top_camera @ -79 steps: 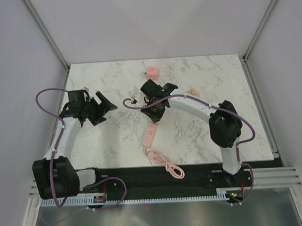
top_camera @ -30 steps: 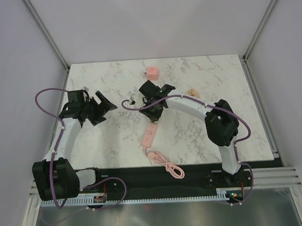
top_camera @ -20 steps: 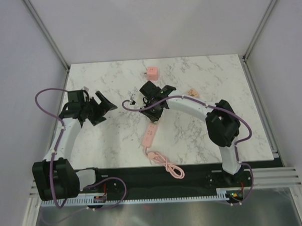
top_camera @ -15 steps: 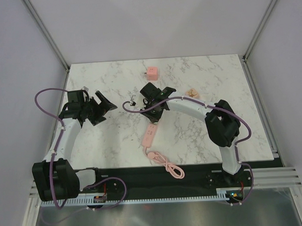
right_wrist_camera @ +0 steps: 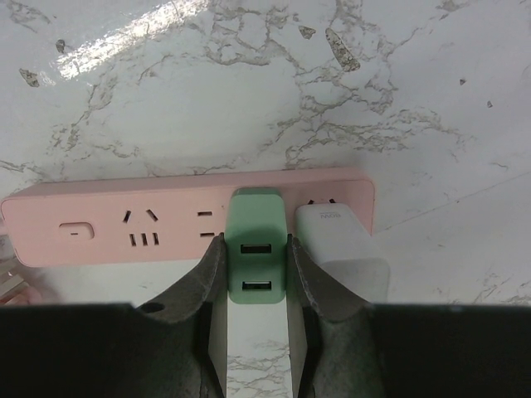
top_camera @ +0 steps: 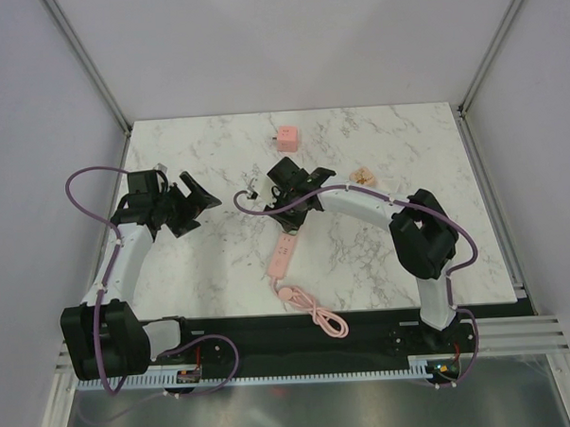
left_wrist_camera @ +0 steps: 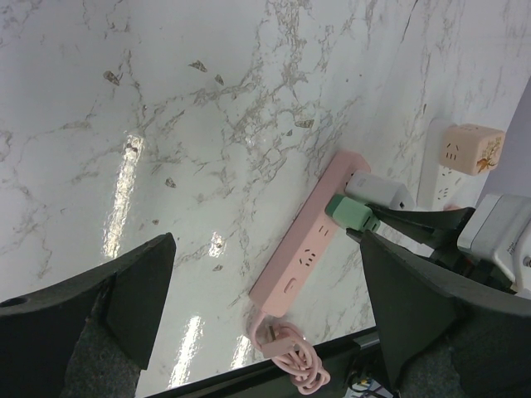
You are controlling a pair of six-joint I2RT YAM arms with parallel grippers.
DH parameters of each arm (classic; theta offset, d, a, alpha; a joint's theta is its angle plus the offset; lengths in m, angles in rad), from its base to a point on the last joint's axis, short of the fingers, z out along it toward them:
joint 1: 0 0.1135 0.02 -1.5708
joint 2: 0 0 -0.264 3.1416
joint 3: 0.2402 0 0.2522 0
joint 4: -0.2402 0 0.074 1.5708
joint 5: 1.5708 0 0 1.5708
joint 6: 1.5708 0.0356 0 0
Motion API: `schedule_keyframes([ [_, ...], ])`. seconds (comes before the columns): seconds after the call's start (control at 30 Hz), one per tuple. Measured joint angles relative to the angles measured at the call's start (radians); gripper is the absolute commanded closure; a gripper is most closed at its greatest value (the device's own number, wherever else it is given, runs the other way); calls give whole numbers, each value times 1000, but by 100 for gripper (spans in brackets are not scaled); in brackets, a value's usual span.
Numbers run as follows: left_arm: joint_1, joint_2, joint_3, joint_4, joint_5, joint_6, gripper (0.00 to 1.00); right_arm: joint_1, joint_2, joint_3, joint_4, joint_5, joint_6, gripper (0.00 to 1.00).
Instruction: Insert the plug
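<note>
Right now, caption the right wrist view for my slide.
Jaws clamp green plug against pink power strip, beside white adapter.

Power strip [right_wrist_camera: 166,217]: pale pink, with matching pink cord [top_camera: 289,293] at lower centre of the top view. Plug [right_wrist_camera: 255,249]: mint green, beside a white adapter [right_wrist_camera: 336,240]. Table [right_wrist_camera: 249,83]: white marble, grey veining.

Our top cam looks down; L wrist oblique, farther; R wrist close-up; all share the long pink plastic power strip [right_wrist_camera: 178,217].

Change, one entry: your right gripper [right_wrist_camera: 255,257], green plug [right_wrist_camera: 257,217] in its grip, sits slightly nearer; its elbow swung left, then back.
</note>
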Motion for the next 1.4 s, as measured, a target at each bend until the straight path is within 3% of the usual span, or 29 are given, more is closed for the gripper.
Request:
schedule_keyframes([
  [0.13, 0, -4, 0, 0, 0, 0, 0, 0, 2, 13, -14, 4, 10, 84],
  [0.17, 0, -6, 0, 0, 0, 0, 0, 0, 5, 20, -21, 5, 11, 76],
  [0.57, 0, -16, 0, 0, 1, 0, 0, 4, 40, 155, -127, 52, 2, 49],
  [0.87, 0, -17, 0, 2, 10, 1, 1, 7, 39, 240, -127, 63, 10, 48],
  [1.03, -13, -27, -11, 32, 72, 16, 2, 6, -1, 249, -114, 170, 120, 47],
  [1.23, -97, -34, -13, 56, 132, 45, 4, -43, -187, 212, -63, 374, 365, 44],
  [1.4, -187, -54, -12, 51, 129, 84, 4, -240, -430, 3, -20, 489, 581, 37],
])
